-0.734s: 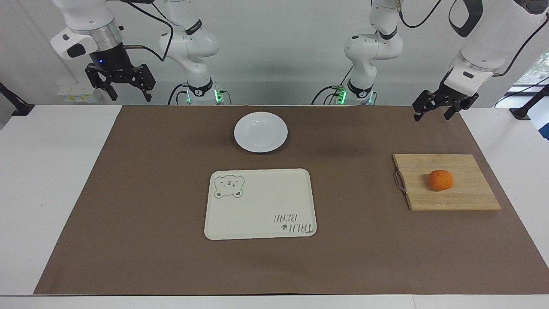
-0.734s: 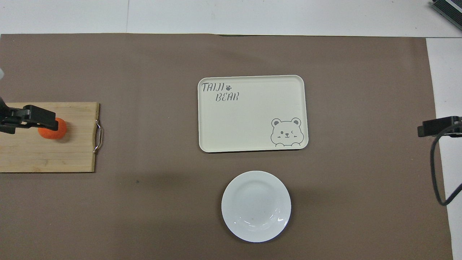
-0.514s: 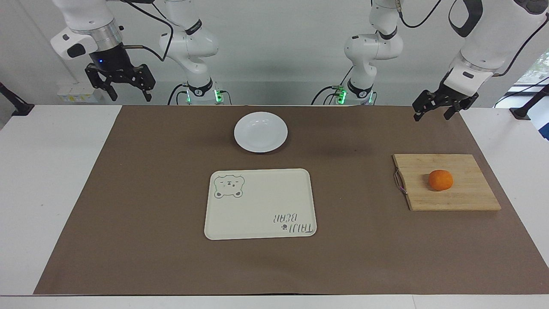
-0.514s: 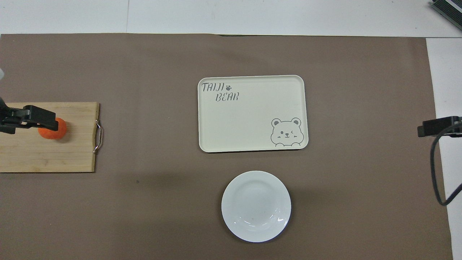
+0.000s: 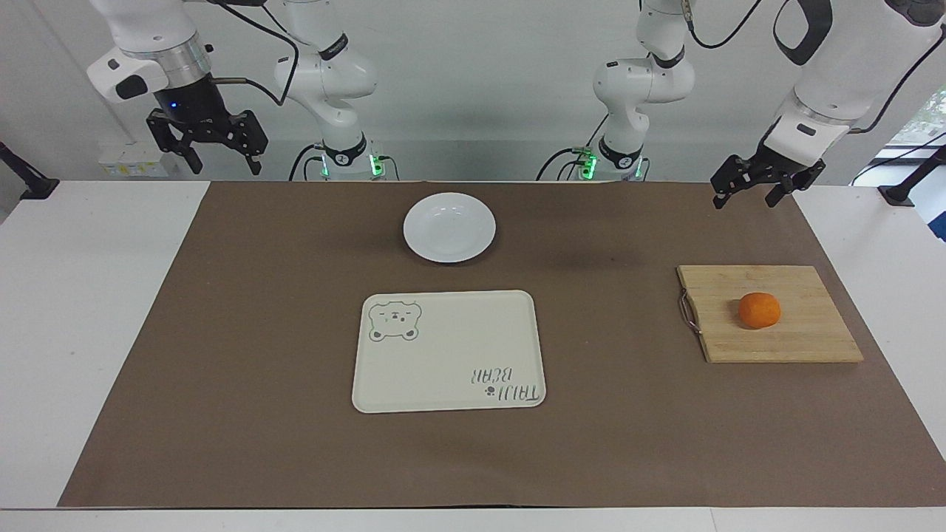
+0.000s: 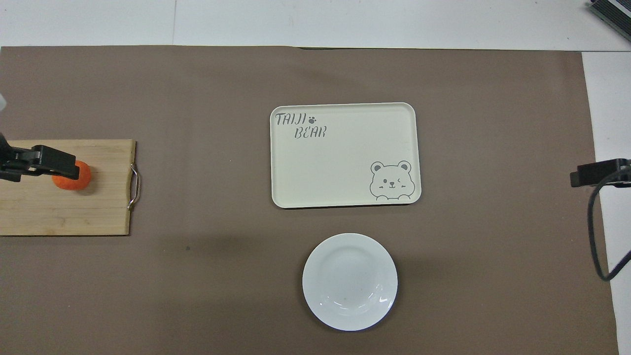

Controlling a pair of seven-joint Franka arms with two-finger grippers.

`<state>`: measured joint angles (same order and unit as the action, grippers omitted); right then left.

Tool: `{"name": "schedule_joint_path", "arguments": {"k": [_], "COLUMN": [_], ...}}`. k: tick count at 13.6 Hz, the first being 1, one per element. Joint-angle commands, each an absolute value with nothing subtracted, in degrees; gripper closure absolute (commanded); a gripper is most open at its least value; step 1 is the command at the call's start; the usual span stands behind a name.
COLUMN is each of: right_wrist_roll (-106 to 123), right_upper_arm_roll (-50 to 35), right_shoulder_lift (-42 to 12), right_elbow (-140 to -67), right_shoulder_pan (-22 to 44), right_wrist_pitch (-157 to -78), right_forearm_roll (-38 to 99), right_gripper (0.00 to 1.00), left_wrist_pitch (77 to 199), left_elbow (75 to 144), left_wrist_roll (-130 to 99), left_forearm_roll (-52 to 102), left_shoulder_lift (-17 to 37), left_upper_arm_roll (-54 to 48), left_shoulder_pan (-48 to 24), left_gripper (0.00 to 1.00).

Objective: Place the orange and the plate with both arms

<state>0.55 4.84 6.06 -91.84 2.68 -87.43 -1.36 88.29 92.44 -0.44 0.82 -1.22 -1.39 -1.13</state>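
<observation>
I see a plain white wall (image 5: pixel 473 89) past my arms' bases, a white table (image 5: pixel 89 332) under a brown paper mat (image 5: pixel 259 443), and a daylit window (image 5: pixel 927 118) at the edge.

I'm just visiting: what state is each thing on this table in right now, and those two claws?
orange: lying on the cutting board, untouched.
plate: empty, upright on the brown mat.
tray: empty, flat.
left gripper: open, raised, holding nothing.
right gripper: open, raised, holding nothing.
</observation>
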Motion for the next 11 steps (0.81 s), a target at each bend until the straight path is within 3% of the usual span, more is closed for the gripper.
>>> {"name": "schedule_joint_path", "arguments": {"k": [1, 11], "right_wrist_roll": [1.1, 1.1], "right_upper_arm_roll": [4.7, 4.6], "right_shoulder_lift": [6.9, 6.9], "right_elbow": [-92.9, -92.9], "right_shoulder_pan": [2.4, 2.4], "right_wrist_pitch": [-87.6, -87.6], "right_forearm_roll": [-1.8, -1.8], "right_gripper": [0.00, 0.00], "left_wrist_pitch": [89.9, 100.9], "left_elbow": [94.0, 99.9], "left_wrist_roll": [2.7, 18.1], "left_forearm_roll": [1.5, 1.5], "left_shoulder_lift": [-1.2, 3.0], "left_upper_arm_roll": [-0.8, -0.5], "left_shoulder_pan": [-0.6, 6.9], "left_gripper": [0.00, 0.00]}}
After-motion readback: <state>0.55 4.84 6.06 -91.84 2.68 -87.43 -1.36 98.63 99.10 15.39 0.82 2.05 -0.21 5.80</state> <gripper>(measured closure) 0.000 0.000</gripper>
